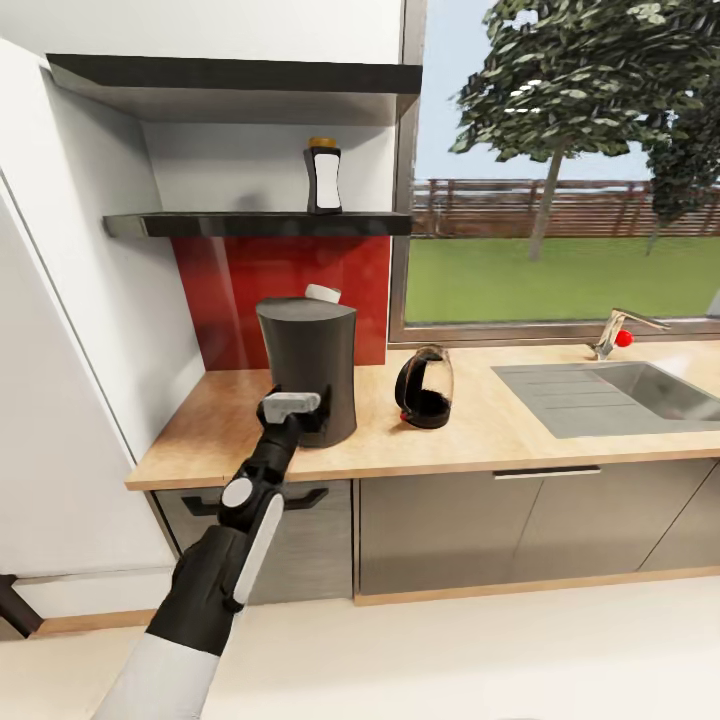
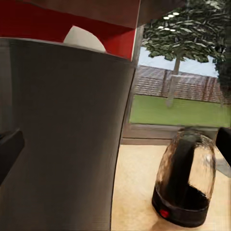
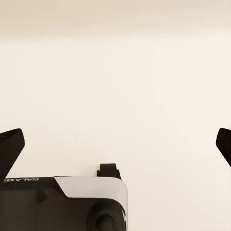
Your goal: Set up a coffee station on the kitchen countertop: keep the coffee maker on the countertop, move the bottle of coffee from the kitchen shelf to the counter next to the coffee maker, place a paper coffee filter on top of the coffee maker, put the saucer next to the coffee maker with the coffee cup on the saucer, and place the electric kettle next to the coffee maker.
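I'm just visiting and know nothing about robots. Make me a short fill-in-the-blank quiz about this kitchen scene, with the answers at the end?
1. The bottle of coffee stands on the ____, above the counter.
2. The white paper filter rests on top of the ____.
3. The electric kettle stands between the coffee maker and the ____.
4. The left gripper is raised in front of the coffee maker's ____.

Missing words: shelf; coffee maker; sink; base

A coffee maker (image 1: 308, 368) stands on the countertop (image 1: 500, 430), electric kettle (image 1: 425, 388) to its right, sink (image 1: 610, 393) farther right, coffee bottle (image 1: 323, 177) on the shelf (image 1: 250, 225) above.
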### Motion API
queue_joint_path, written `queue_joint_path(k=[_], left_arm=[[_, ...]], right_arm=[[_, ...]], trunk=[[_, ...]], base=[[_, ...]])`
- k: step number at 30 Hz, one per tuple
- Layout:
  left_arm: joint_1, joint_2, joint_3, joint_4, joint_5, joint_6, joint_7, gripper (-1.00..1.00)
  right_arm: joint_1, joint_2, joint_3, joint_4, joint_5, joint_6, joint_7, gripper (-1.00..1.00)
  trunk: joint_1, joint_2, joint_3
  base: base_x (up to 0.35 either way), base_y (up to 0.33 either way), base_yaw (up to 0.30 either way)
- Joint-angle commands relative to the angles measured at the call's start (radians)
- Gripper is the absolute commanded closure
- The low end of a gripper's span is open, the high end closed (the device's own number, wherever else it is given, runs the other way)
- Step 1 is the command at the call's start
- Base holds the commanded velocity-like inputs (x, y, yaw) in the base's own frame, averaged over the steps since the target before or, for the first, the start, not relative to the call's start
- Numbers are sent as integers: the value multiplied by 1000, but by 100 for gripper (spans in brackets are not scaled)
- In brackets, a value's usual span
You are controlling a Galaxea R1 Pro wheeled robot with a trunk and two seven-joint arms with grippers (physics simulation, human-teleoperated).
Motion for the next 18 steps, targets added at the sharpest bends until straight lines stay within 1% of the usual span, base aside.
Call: queue_joint_path(k=[1, 3, 4, 6, 7, 8, 10, 11, 13, 14, 18], left_arm=[[-53, -14, -3, -11, 9, 63, 28, -100], [-103, -18, -10, -16, 10, 124, 60, -100], [-117, -19, -11, -16, 11, 138, 67, -100], [-175, -21, -15, -17, 15, 183, 85, -100], [-190, -21, -16, -17, 15, 190, 88, -100], [-287, -23, -17, -16, 17, 231, 105, -100], [-348, -24, -17, -13, 19, 271, 130, -100], [-361, -24, -18, -13, 19, 282, 136, -100], [-405, -25, -18, -12, 24, 313, 157, -100], [-451, -25, -18, -8, 32, 330, 168, -100], [-514, -25, -17, 0, 39, 337, 178, -100]], right_arm=[[-1, 0, 8, 1, -8, -3, -3, -100], [-1, 0, 8, 1, -8, -3, -3, -100], [-1, 0, 8, 1, -8, -3, -3, -100], [-1, 0, 8, 1, -8, -3, -3, -100], [-1, 0, 8, 1, -8, -3, -3, -100], [-1, 0, 8, 1, -8, -3, -3, -100], [-1, 0, 8, 1, -8, -3, -3, -100], [-1, 0, 8, 1, -8, -3, -3, -100], [0, 0, 8, 1, -8, -3, -3, -100], [0, 0, 8, 1, -8, -3, -3, -100], [0, 0, 8, 1, -7, -3, -3, -100]], trunk=[[1, -2, -2], [1, -2, -2], [1, -2, -2], [1, -2, -2], [1, -2, -2], [1, -2, -2], [1, -2, -2], [1, -2, -2], [1, -2, -2], [1, -2, -2], [1, -2, -2]], base=[[0, 0, 0], [0, 0, 0], [0, 0, 0], [0, 0, 0], [0, 0, 0], [0, 0, 0], [0, 0, 0], [0, 0, 0], [0, 0, 0], [0, 0, 0], [0, 0, 0]])
